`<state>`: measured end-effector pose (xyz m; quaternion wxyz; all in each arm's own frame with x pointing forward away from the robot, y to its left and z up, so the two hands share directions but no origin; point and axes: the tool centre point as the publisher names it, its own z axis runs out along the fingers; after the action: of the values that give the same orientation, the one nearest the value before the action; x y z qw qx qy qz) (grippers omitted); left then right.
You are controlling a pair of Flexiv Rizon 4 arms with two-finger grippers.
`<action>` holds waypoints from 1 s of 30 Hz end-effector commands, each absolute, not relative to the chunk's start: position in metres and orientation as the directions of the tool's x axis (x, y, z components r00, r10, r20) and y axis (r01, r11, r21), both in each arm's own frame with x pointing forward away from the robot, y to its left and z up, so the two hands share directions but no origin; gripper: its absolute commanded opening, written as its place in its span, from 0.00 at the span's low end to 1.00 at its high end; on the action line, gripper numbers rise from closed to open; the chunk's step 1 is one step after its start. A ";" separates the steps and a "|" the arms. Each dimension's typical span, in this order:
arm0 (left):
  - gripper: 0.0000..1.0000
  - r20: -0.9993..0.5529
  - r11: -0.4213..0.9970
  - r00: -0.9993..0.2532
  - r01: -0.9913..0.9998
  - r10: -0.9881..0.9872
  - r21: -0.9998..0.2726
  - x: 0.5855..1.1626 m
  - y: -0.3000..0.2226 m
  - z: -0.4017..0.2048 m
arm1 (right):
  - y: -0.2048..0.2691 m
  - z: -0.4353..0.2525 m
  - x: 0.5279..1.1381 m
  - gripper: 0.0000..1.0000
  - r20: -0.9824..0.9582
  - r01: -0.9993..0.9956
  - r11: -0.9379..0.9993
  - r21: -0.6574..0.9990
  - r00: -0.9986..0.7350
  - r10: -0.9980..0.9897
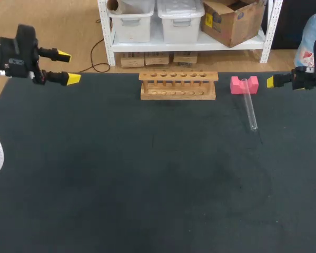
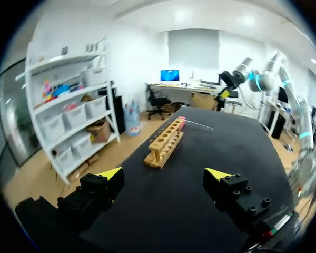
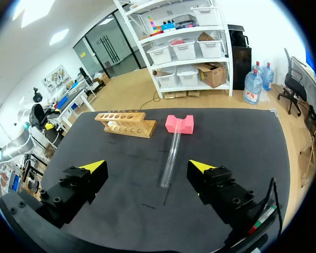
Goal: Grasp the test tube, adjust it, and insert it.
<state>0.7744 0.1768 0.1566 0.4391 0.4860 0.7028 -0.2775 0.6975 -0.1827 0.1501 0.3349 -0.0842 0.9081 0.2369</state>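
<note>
A clear test tube (image 1: 249,108) lies on the black table at the right, its far end propped in the notch of a pink block (image 1: 244,85). Left of the block stands a wooden rack (image 1: 178,85) with a row of empty holes. My right gripper (image 1: 271,80) hovers open just right of the block; in its wrist view the tube (image 3: 171,157) lies ahead of the right gripper (image 3: 147,166), between its spread fingers, with the block (image 3: 179,124) and rack (image 3: 125,124) beyond. My left gripper (image 1: 68,67) hangs open and empty at the far left edge, the rack (image 2: 166,141) well ahead of the left gripper (image 2: 165,174).
The black table (image 1: 121,184) stretches wide and bare in front of the rack. Its back edge runs just behind the rack and the pink block.
</note>
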 end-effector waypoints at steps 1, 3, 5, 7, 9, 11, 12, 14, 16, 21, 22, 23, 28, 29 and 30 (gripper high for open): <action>1.00 -0.926 0.033 0.014 0.999 0.378 0.029 0.804 0.168 0.138 | -0.183 0.150 0.698 1.00 -0.649 -0.312 0.874 0.373 -0.761 0.005; 1.00 -0.926 0.017 0.028 0.999 0.377 0.038 0.812 0.164 0.132 | -0.183 0.150 0.698 1.00 -0.649 -0.312 0.874 0.373 -0.761 0.005; 1.00 -0.923 -0.001 0.038 0.999 0.382 0.040 0.819 0.160 0.126 | -0.183 0.150 0.698 1.00 -0.649 -0.312 0.874 0.373 -0.761 0.005; 1.00 -0.920 -0.010 0.041 0.999 0.389 0.041 0.826 0.155 0.121 | -0.183 0.150 0.698 1.00 -0.649 -0.312 0.874 0.373 -0.761 0.005; 1.00 -0.922 -0.023 0.040 0.999 0.386 0.033 0.831 0.151 0.117 | -0.183 0.150 0.698 1.00 -0.649 -0.312 0.874 0.373 -0.761 0.005; 1.00 -0.921 -0.030 0.039 0.999 0.387 0.030 0.836 0.147 0.112 | -0.183 0.150 0.698 1.00 -0.649 -0.312 0.874 0.373 -0.761 0.005; 1.00 -0.921 -0.032 0.036 0.999 0.387 0.025 0.839 0.145 0.109 | -0.183 0.150 0.698 1.00 -0.649 -0.312 0.874 0.373 -0.761 0.005; 1.00 -0.921 -0.033 0.032 0.999 0.388 0.021 0.843 0.142 0.105 | -0.183 0.150 0.698 1.00 -0.649 -0.312 0.874 0.373 -0.761 0.005; 1.00 -0.923 -0.036 0.024 0.999 0.385 0.011 0.846 0.138 0.101 | -0.183 0.150 0.698 1.00 -0.649 -0.312 0.874 0.373 -0.761 0.005; 1.00 -0.923 -0.041 0.020 0.999 0.384 0.005 0.852 0.130 0.091 | -0.183 0.150 0.698 1.00 -0.649 -0.312 0.874 0.373 -0.761 0.005; 1.00 -0.923 -0.040 0.019 0.999 0.384 0.004 0.854 0.128 0.089 | -0.183 0.150 0.698 1.00 -0.649 -0.312 0.874 0.373 -0.761 0.005; 1.00 -0.926 -0.035 0.014 0.999 0.378 0.001 0.855 0.127 0.088 | -0.183 0.150 0.698 1.00 -0.649 -0.312 0.874 0.373 -0.761 0.005; 1.00 -0.929 -0.027 0.009 1.000 0.369 -0.001 0.860 0.122 0.084 | -0.183 0.150 0.698 1.00 -0.649 -0.312 0.874 0.373 -0.761 0.005; 1.00 -0.930 -0.025 0.009 1.000 0.368 0.000 0.860 0.121 0.084 | -0.183 0.150 0.698 1.00 -0.649 -0.312 0.874 0.373 -0.761 0.005; 1.00 -0.931 -0.020 0.007 1.000 0.366 0.000 0.861 0.120 0.084 | -0.183 0.150 0.698 1.00 -0.649 -0.312 0.874 0.373 -0.761 0.005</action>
<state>0.8534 0.1223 0.0861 0.4176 0.5745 0.5945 -0.3770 0.6975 -0.1827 0.1501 0.3349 -0.0841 0.9081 0.2368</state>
